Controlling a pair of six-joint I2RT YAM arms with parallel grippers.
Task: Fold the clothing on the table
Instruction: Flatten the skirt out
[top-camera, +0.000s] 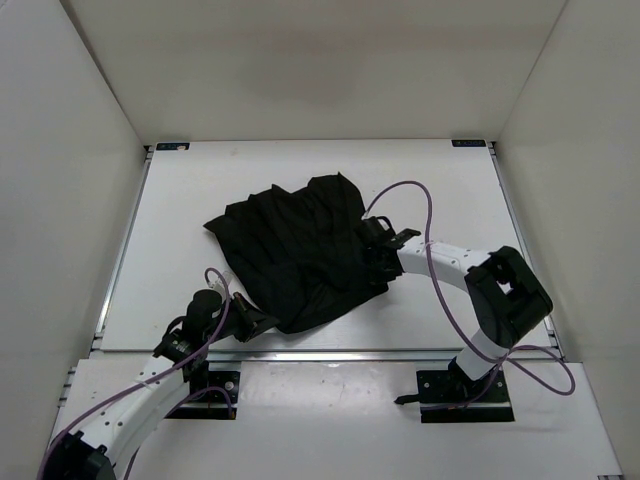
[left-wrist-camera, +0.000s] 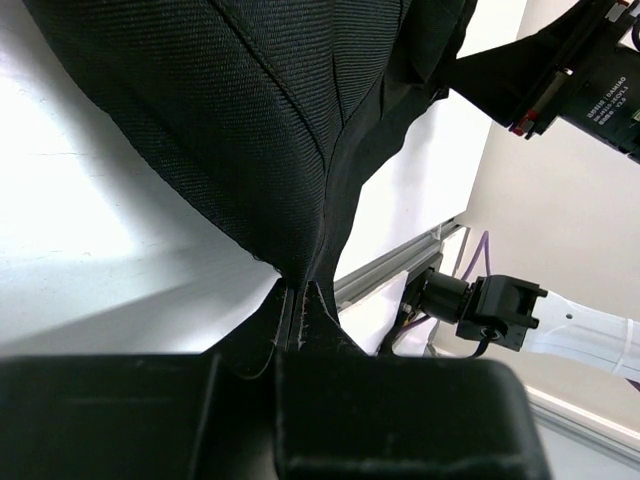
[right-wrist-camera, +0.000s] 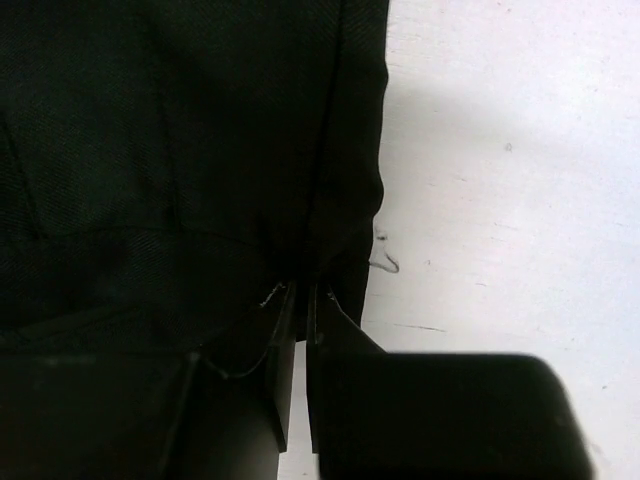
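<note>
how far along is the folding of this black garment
Done: no neat fold shows; the clothing lies rumpled on the table. In hand: the left gripper pinches its near corner, the right gripper its right edge. To do: every fold.

Top view: fixed high above the near edge, looking down over the whole table (top-camera: 180, 200). Wrist views: mounted on each wrist, aimed forward and down, very close to the clothing (top-camera: 295, 250) and the table. Shared by all three: that clothing. Caught from the left wrist too: the right arm (left-wrist-camera: 585, 335).
</note>
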